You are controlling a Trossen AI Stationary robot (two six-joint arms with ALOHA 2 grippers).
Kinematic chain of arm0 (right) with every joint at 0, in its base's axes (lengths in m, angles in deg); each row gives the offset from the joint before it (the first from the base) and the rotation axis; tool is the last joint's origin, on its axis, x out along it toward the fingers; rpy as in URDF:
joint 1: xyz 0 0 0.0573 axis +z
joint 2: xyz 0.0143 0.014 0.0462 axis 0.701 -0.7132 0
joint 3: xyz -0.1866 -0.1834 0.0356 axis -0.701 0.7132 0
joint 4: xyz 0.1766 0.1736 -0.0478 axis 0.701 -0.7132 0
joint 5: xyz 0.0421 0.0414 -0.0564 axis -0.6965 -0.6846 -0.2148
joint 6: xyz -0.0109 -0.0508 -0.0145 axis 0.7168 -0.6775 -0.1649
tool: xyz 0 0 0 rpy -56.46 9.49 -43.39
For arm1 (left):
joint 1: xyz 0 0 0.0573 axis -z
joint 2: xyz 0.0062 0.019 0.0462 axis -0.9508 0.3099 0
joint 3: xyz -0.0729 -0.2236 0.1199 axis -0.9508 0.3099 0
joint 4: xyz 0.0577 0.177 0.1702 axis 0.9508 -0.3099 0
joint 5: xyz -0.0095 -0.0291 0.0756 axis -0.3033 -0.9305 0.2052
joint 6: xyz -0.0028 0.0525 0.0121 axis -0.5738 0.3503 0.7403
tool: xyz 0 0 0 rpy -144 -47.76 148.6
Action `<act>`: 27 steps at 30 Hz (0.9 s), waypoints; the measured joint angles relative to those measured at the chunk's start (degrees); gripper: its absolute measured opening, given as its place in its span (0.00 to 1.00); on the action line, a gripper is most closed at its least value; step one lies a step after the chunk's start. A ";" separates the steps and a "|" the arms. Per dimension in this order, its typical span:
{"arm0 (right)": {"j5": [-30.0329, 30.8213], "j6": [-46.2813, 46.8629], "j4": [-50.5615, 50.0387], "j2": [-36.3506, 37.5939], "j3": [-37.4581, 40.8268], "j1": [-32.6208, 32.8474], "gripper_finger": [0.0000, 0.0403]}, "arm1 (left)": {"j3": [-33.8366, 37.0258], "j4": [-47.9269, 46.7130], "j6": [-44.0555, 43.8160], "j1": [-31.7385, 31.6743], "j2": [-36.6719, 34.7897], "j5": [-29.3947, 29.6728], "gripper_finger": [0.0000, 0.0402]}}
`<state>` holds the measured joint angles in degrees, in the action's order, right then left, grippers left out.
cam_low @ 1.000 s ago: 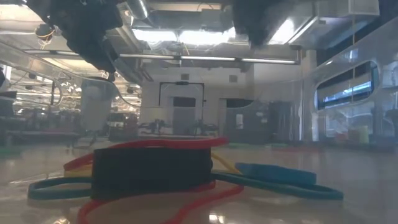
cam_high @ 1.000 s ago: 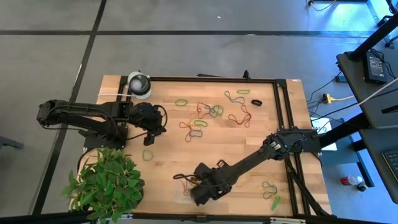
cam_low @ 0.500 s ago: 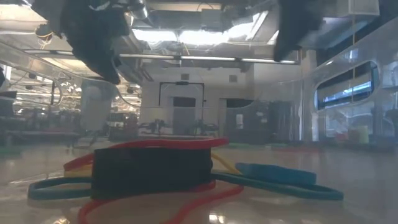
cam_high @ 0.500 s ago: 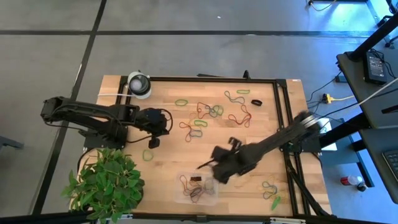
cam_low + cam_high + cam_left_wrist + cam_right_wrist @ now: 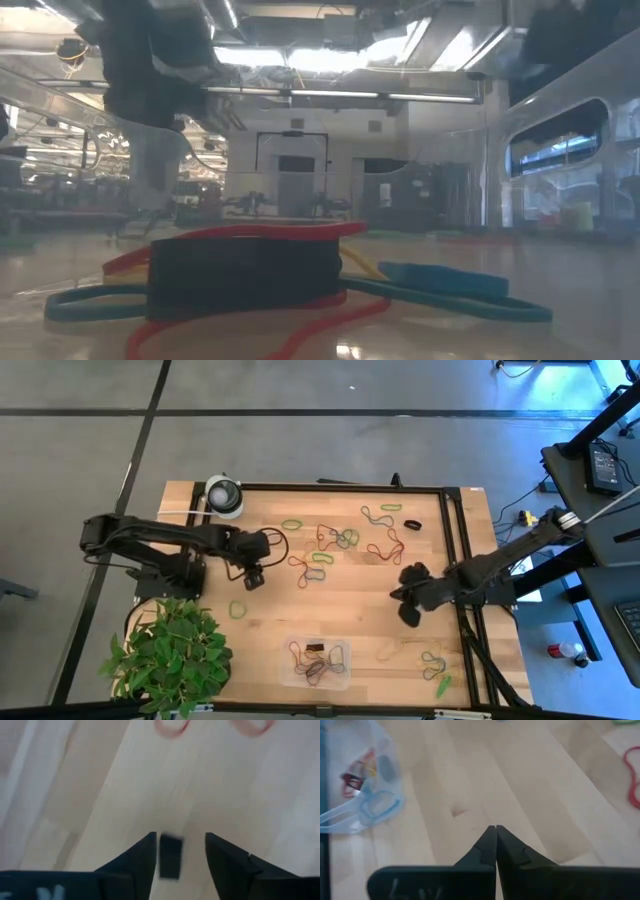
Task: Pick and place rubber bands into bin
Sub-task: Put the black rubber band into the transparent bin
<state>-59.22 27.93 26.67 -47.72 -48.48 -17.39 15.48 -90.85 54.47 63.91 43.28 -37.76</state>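
Rubber bands (image 5: pixel 322 546) in red, green and yellow lie scattered on the far half of the wooden table. One green band (image 5: pixel 238 608) lies near the left. The clear bin (image 5: pixel 318 663) stands at the near edge with several bands in it, and shows in the right wrist view (image 5: pixel 367 780). My left gripper (image 5: pixel 254 578) (image 5: pixel 180 836) points down over bare wood, open, with a small dark blurred piece (image 5: pixel 170 856) between its fingers. I cannot tell whether a finger touches the piece. My right gripper (image 5: pixel 407 612) (image 5: pixel 496 826) hangs shut and empty over bare wood, right of the bin.
A round white-and-grey object (image 5: pixel 224 495) sits at the far left corner. A green plant (image 5: pixel 175 655) fills the near left corner. A black frame rail (image 5: pixel 455 560) runs along the right side. More bands (image 5: pixel 432 665) lie near the right front. In the low view, bands surround a black block (image 5: pixel 240 275).
My right gripper has swung away from over the bin toward the table's right and far side, leaving the bin and its bands uncovered. My left gripper has moved a little toward the table's right and sunk lower, tipping further downward.
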 joint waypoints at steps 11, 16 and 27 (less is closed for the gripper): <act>-1.20 -1.02 13.14 17.67 15.28 0.00 0.01 | 0.26 -2.07 -1.49 -0.69 9.32 -1.17 0.47; 4.37 -1.54 13.77 19.26 15.86 0.02 0.01 | 0.31 -1.26 -0.96 -0.69 14.56 -1.18 0.46; 7.33 -4.39 13.63 19.25 15.86 0.00 0.01 | -3.18 -5.11 -2.06 -0.51 14.83 -2.95 0.03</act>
<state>-51.89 23.54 40.30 -28.47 -32.62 -17.39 12.30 -95.96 52.42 63.40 58.11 -40.71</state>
